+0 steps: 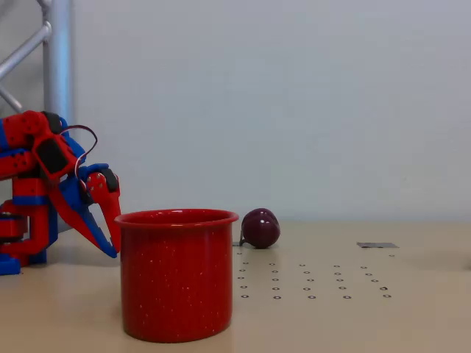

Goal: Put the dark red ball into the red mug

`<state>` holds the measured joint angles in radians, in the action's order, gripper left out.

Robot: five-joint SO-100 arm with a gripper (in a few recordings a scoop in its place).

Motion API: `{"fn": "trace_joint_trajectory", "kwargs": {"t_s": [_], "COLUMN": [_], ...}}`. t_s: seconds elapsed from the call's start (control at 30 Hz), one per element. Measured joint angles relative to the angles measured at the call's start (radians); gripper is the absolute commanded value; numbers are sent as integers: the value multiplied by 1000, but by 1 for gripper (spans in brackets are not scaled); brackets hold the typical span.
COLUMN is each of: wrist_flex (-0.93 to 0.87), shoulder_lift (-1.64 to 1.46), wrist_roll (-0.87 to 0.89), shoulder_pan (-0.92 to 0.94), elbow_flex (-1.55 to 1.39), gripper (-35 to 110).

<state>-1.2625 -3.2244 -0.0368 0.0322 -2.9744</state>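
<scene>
No readable text, label, brand, number or sign anywhere. Only fine white speckles on the mug (176, 276) and rows of small ring marks on the table (412, 309), none forming letters or digits.

This looks like a lab or test room: a bare pale wall (294, 95), a plain counter (412, 323) marked with a grid of small holes (309, 279), and a metal frame (55, 51) standing in the corner.
</scene>
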Motion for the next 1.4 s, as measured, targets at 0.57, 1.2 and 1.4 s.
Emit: {"fn": "trace_joint_trajectory", "kwargs": {"t_s": [0.57, 1.2, 1.4], "wrist_flex": [0, 334, 383], "shoulder_lift": [0, 330, 577], "wrist_roll": [-8, -465, -630], "shoulder_pan": [-2, 104, 127], "elbow_flex": [0, 265, 482], "gripper": [-2, -2, -2]}}
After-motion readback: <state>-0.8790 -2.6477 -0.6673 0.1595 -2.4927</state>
